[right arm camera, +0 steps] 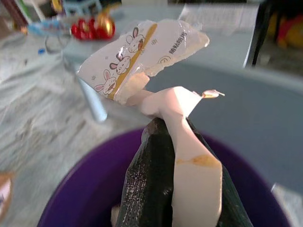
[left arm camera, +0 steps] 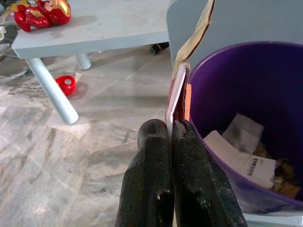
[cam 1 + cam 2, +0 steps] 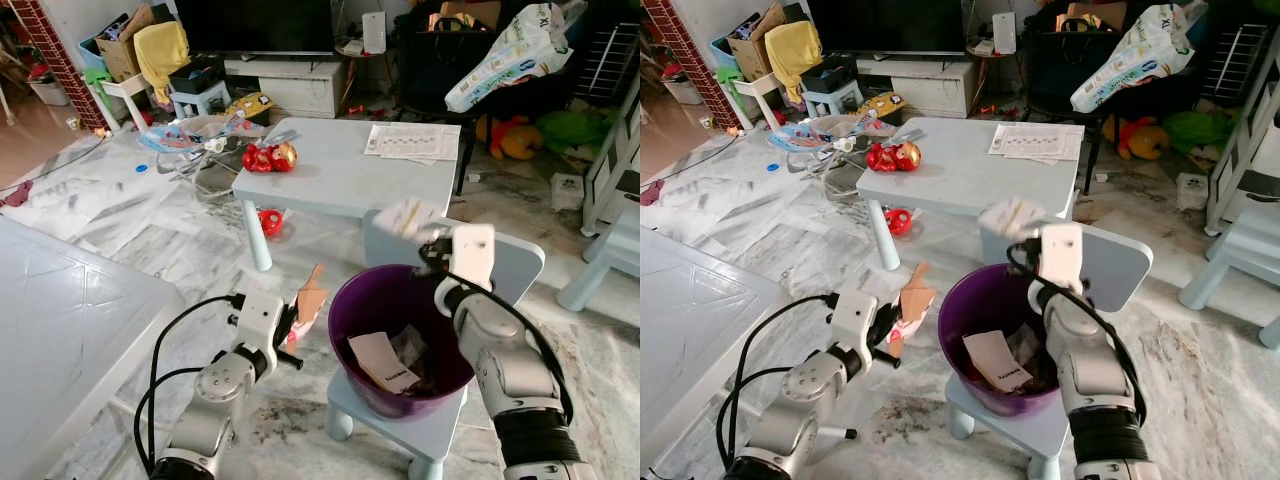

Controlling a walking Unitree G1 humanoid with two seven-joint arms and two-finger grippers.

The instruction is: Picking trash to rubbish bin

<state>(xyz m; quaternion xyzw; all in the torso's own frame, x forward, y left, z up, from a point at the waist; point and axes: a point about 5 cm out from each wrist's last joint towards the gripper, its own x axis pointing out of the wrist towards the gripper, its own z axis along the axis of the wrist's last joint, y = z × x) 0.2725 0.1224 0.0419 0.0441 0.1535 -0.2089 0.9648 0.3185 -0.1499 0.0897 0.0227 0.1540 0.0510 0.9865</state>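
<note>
Right pincer (image 1: 189, 156) clamping rabbit-printed wrapper (image 1: 142, 47) above purple bin (image 3: 400, 340), left pincer (image 2: 171, 137) pinching torn packet (image 2: 182, 80) beside it

A low pale-blue bench (image 3: 340, 175) stands on the marble floor (image 3: 150, 230). On the bench lie a red and gold toy (image 3: 268, 157) near its left edge and printed sheets (image 3: 412, 141) at its far right corner. Under the bench, on the floor, lies a small red thing (image 3: 270, 221). Nearer, a small blue chair (image 3: 430, 425) stands on the floor and carries a purple bin (image 3: 350, 320) with paper scraps inside
</note>
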